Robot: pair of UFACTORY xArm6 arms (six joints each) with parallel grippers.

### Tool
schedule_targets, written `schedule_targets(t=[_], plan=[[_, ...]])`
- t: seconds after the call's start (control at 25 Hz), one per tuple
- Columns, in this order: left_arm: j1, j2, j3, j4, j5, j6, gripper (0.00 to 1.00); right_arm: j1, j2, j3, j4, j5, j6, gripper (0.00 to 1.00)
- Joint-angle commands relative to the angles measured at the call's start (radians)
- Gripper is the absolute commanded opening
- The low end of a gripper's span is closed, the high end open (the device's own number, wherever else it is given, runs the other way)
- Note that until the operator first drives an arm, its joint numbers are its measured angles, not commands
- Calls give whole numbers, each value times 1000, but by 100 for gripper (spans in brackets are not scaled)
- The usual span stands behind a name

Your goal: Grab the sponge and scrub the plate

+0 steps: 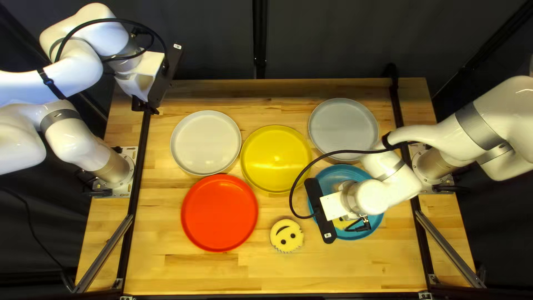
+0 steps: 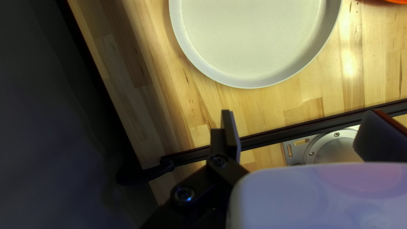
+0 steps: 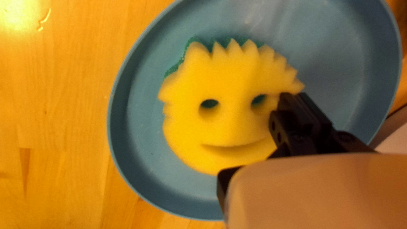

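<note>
At the right of the top left view, my right gripper [image 1: 321,211] is over the blue plate [image 1: 373,223], where a yellow bit of sponge [image 1: 340,223] peeks out. The right wrist view has the right gripper [image 3: 257,138] shut on the smiley sponge [image 3: 220,127], one finger at its side, the other at its chin edge, partly hidden. Green backing faces the blue plate [image 3: 144,161]. My left gripper [image 1: 146,106] hangs over the table's far left corner; in the left wrist view the left gripper [image 2: 302,114] is open and holds nothing, beside the white plate [image 2: 250,42].
A second smiley sponge [image 1: 286,235] lies on the table [image 1: 266,272], left of the blue plate. Red [image 1: 219,213], yellow [image 1: 276,159], white [image 1: 205,143] and grey [image 1: 343,129] plates lie around. The right arm's cable loops over the blue plate's left side.
</note>
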Motion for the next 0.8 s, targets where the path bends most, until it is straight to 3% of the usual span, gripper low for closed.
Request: schedule_targets(t=[0.04,0.36,0.8], plan=[[0,0,0,0,0,0,100,-78,-39,39,-28,-12,-67,0],[0,0,0,0,0,0,100,-119,-54,56,-63,-8,-94,0],[0,0,0,0,0,0,100,172,-75,48,-47,71,141,0]])
